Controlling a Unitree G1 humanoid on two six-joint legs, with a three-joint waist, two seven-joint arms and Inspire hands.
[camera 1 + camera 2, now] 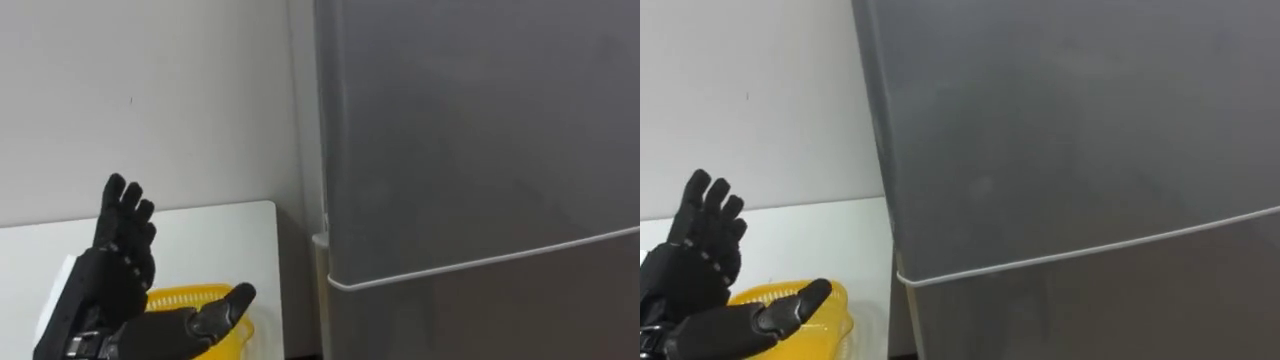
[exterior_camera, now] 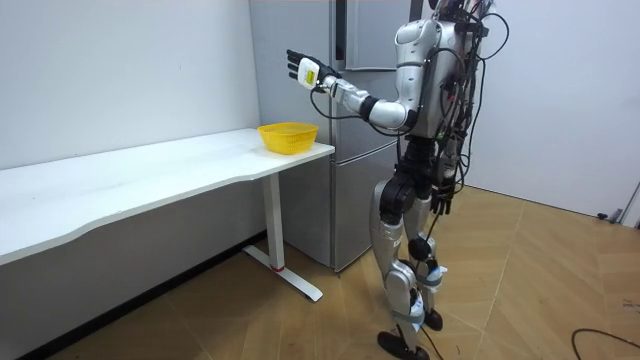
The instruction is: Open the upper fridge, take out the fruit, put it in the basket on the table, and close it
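Left eye view | I am holding my left hand (image 1: 112, 275) up, fingers spread wide, gripping nothing | hand is hanging above the basket (image 1: 170, 297) on the table (image 1: 220, 240) | fridge (image 1: 480, 130) is standing shut beside the table

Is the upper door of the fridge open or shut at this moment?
Shut. The upper door has its face flush with the lower door along the seam between them.

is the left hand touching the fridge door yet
Apart. In the left eye view the open left hand is raised over the table, with bare wall showing between it and the upper fridge door.
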